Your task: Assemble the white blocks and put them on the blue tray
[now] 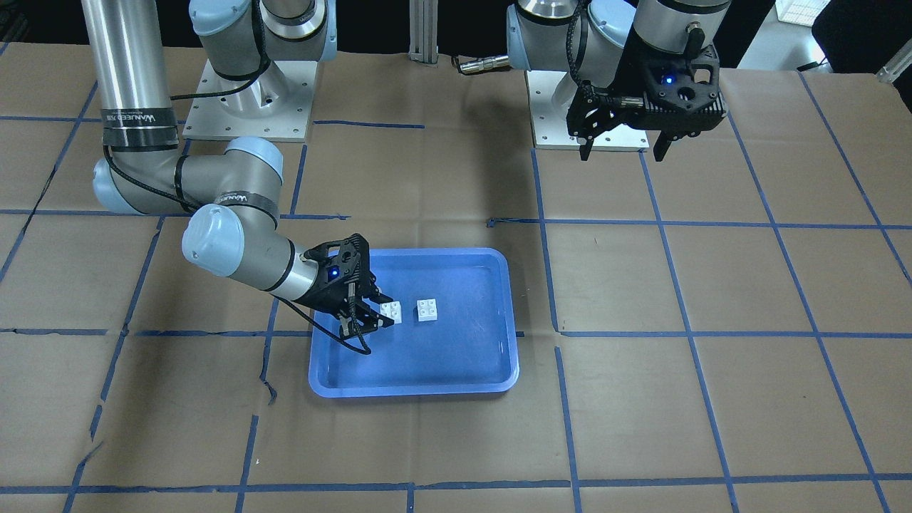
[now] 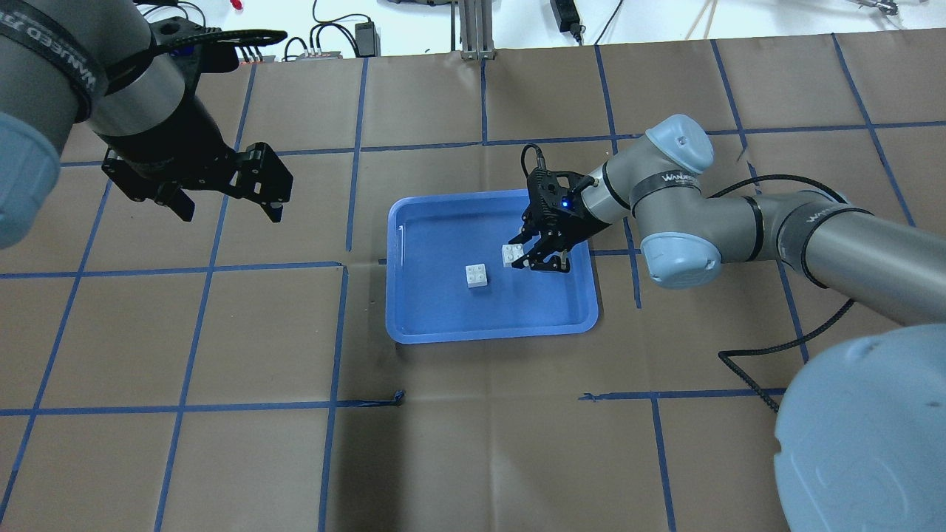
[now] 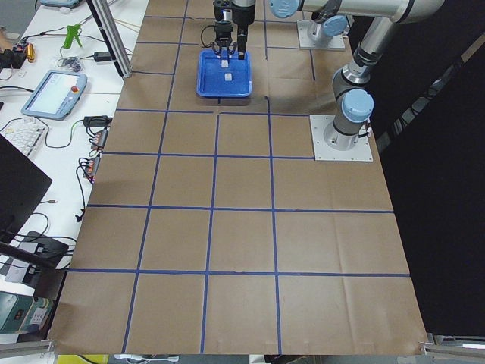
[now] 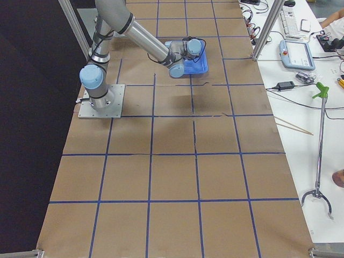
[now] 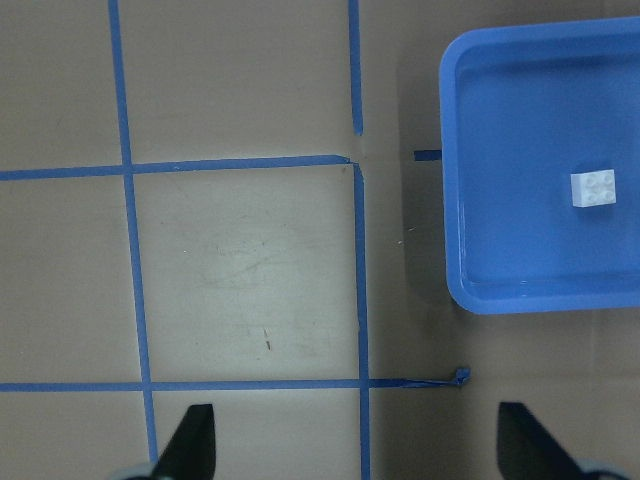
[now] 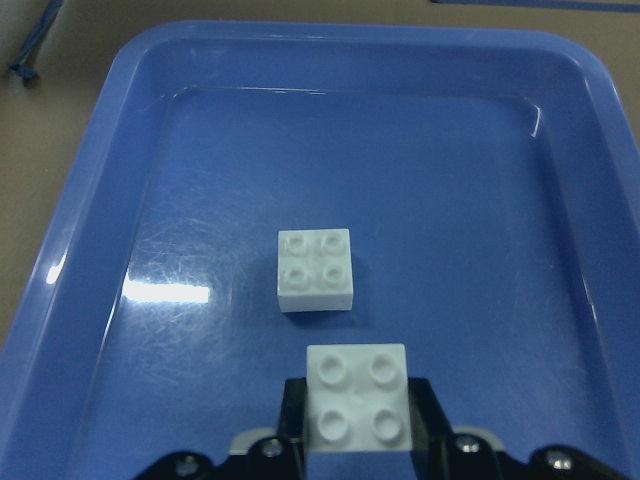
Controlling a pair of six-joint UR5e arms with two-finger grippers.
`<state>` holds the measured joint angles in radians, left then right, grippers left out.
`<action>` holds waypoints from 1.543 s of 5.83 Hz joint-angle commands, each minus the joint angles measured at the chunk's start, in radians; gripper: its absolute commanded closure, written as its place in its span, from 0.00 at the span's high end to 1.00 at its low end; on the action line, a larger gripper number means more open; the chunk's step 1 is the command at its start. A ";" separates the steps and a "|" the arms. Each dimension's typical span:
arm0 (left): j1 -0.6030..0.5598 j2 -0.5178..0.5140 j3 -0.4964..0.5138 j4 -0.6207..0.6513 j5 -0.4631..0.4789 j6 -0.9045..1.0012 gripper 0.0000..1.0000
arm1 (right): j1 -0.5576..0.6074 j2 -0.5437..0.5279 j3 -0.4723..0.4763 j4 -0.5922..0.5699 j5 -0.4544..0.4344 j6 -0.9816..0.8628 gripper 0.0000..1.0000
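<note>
The blue tray (image 1: 427,254) lies at the table's middle; it also shows in the overhead view (image 2: 488,334). One white block (image 1: 427,310) rests loose on the tray bottom, studs up, and shows too in the overhead view (image 2: 477,275) and the right wrist view (image 6: 315,268). My right gripper (image 1: 381,317) reaches into the tray and is shut on the second white block (image 6: 358,398), held studs up just beside the loose one, low over the tray bottom. My left gripper (image 2: 230,214) is open and empty, high above the table, well away from the tray.
Brown paper with a blue tape grid covers the table (image 2: 222,332). The two arm bases (image 1: 249,100) stand at the robot's edge. Benches with cables and a teach pendant (image 3: 49,91) line the far side.
</note>
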<state>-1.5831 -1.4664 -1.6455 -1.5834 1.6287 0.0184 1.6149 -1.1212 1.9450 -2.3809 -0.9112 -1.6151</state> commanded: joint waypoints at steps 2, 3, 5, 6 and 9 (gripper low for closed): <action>0.000 0.000 -0.004 -0.001 0.002 0.000 0.99 | 0.023 0.014 0.002 -0.026 -0.002 0.079 0.28; 0.000 0.000 -0.004 -0.001 0.002 0.000 0.99 | 0.033 0.026 0.002 -0.038 -0.005 0.118 0.28; 0.000 0.000 -0.004 0.000 0.002 0.000 0.99 | 0.036 0.034 0.002 -0.046 -0.014 0.138 0.28; 0.000 0.000 -0.004 0.000 0.003 0.000 0.99 | 0.037 0.034 0.003 -0.053 -0.014 0.153 0.28; 0.000 -0.002 -0.004 0.014 0.002 -0.003 0.99 | 0.052 0.035 0.008 -0.054 -0.029 0.153 0.28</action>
<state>-1.5831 -1.4669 -1.6490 -1.5732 1.6314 0.0156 1.6584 -1.0870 1.9499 -2.4334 -0.9325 -1.4623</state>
